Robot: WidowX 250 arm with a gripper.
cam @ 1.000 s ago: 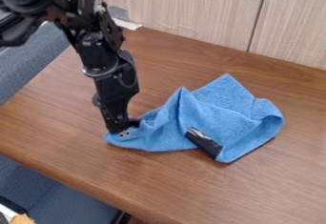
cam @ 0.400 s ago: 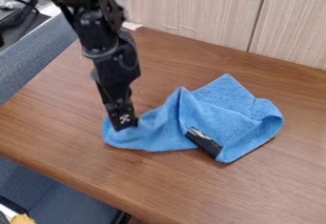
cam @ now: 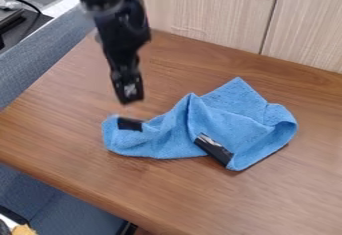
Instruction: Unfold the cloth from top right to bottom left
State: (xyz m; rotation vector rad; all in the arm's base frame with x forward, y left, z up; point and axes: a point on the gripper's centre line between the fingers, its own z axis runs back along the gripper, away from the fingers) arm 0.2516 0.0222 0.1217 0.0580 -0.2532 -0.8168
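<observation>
The black two-finger gripper (cam: pixel 131 99) has risen from the left end of the blue fabric cloth (cam: pixel 230 114) and is now above it, apart from it. I cannot tell if it is open or closed, but it carries no cloth. At this end, a black patch (cam: pixel 129 124) has come into sight and the edge lies slightly further left; the rest keeps its shape. So the last pull seems finished, with small gain, and the unfolding is probably only partly done.

The cloth lies crumpled on the brown wooden table (cam: pixel 67 124). Its raised folds and the curled right side probably hinder a flat spread, so a new grasp seems necessary. Behind the table stands a pale wood-grain panel (cam: pixel 200 4); blue-grey upholstery (cam: pixel 40 74) is at the left.
</observation>
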